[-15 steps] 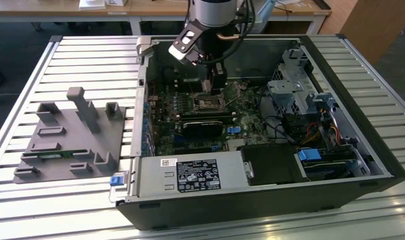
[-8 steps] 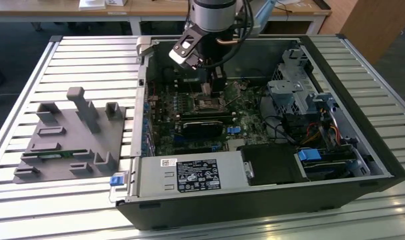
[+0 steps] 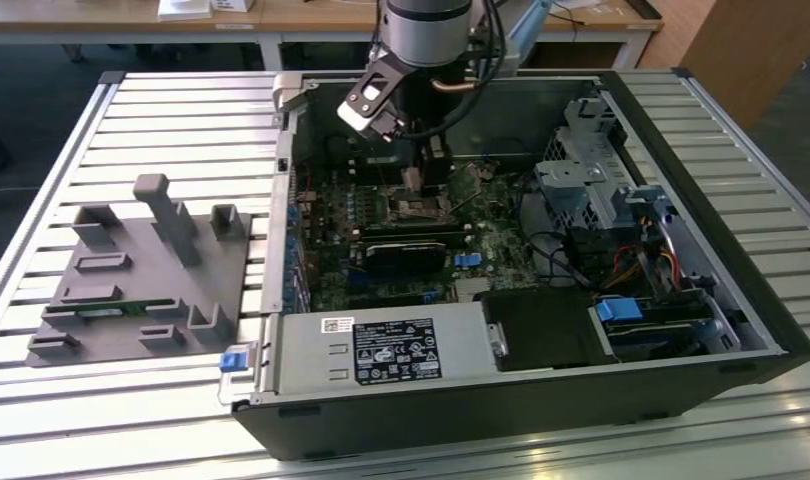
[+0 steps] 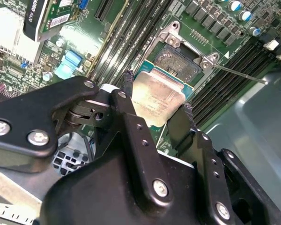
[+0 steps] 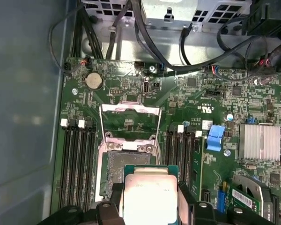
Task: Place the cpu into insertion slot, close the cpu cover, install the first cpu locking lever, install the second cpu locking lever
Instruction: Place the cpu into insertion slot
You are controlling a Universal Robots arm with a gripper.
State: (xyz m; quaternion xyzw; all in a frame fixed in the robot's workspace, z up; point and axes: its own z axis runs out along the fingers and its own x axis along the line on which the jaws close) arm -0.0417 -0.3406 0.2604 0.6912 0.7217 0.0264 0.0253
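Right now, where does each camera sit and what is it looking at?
Exterior view: off the robot, looking down into the open computer case; the arm shows.
Second wrist view: on the wrist, looking along the gripper at the cpu it holds.
First wrist view: on the wrist, facing the motherboard; gripper shows.
Shared: both wrist views show cpu and insertion slot.

Lit brightly and evenly from above in the exterior view, with pale glare across the slatted table (image 3: 178, 110) well out to either side of the gripper (image 3: 425, 172). Dim and shadowed inside the computer case (image 3: 512, 410) below it. In both wrist views, a strong sheen on the chip (image 4: 157, 93) (image 5: 148, 199) clamped between the fingers. White streaks of glare along the memory slots (image 4: 131, 37) just beside it. Soft grey reflection on the case wall (image 5: 23, 117) further off.
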